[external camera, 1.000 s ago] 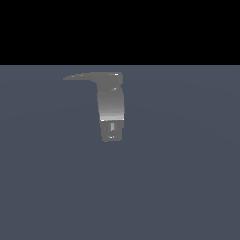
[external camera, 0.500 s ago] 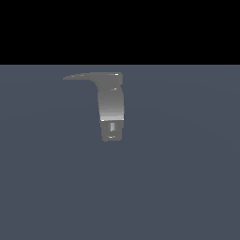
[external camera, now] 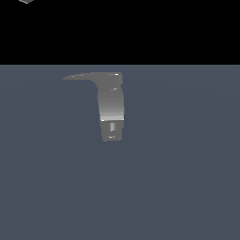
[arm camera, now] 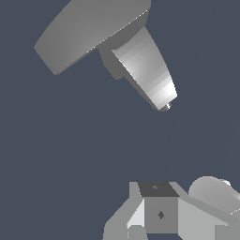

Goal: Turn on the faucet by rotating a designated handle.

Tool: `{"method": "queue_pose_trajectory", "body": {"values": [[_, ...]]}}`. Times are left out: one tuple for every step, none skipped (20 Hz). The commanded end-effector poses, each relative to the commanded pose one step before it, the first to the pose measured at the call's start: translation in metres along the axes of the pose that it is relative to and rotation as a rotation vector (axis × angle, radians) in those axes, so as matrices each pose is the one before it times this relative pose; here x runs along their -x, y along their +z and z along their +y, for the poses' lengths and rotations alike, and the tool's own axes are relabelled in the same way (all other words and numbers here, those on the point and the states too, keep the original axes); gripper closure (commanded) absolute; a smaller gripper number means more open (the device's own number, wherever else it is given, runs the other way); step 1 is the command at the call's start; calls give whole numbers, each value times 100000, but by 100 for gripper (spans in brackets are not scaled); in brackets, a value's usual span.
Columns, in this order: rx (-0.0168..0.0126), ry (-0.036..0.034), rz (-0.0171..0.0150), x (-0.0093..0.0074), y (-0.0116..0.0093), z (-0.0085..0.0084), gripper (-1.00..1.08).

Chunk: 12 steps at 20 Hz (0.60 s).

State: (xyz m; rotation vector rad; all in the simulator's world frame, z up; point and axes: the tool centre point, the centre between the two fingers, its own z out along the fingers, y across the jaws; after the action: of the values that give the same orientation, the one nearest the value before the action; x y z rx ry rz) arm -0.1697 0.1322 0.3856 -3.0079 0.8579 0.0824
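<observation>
One faucet (external camera: 112, 110) stands alone on the flat slate-blue floor (external camera: 187, 187), a little toward the exterior view's left of centre and just below the line where the floor meets the black background. Its upright body is a grey cylinder with a bright band low down; beneath the band sits a darker, narrower base with a small pale slot. The handle (external camera: 89, 76) lies flat across the top and reaches out toward the exterior view's left, thinning to a point.

In the wrist view the faucet (arm camera: 143, 68) is seen from above and at a slant: the handle (arm camera: 91, 30) shows as a broad flat grey slab, and the body tapers away from it to a small bright end.

The gripper (arm camera: 159, 213) appears mainly in the wrist view, as grey blocks at the edge of the picture, with a dark-topped block marked by a small diamond and a rounded grey part beside it. It is well apart from the faucet, with bare floor between them, and it holds nothing. The fingertips are cut off by the picture edge, so I cannot tell how far the jaws stand apart.

A small pale grey corner (external camera: 26, 1) pokes in at the top edge of the exterior view, against the black; it belongs to the gripper.
</observation>
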Motion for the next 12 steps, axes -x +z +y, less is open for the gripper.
{"method": "queue_pose_trajectory", "body": {"values": [[-319, 5149, 138, -488, 674, -1303, 108], [-97, 1987, 63, -194, 262, -508, 108], [-97, 1981, 63, -194, 260, -506, 108], [-96, 1974, 63, -194, 259, -504, 108], [-95, 1968, 64, -195, 258, -502, 108], [-94, 1958, 64, -195, 256, -500, 108], [-93, 1951, 65, -195, 255, -497, 108], [-92, 1944, 65, -195, 254, -495, 108], [-91, 1935, 66, -195, 252, -492, 108], [-89, 1927, 67, -195, 251, -490, 108], [-88, 1919, 68, -196, 250, -487, 108], [-86, 1910, 70, -196, 249, -485, 108]]}}
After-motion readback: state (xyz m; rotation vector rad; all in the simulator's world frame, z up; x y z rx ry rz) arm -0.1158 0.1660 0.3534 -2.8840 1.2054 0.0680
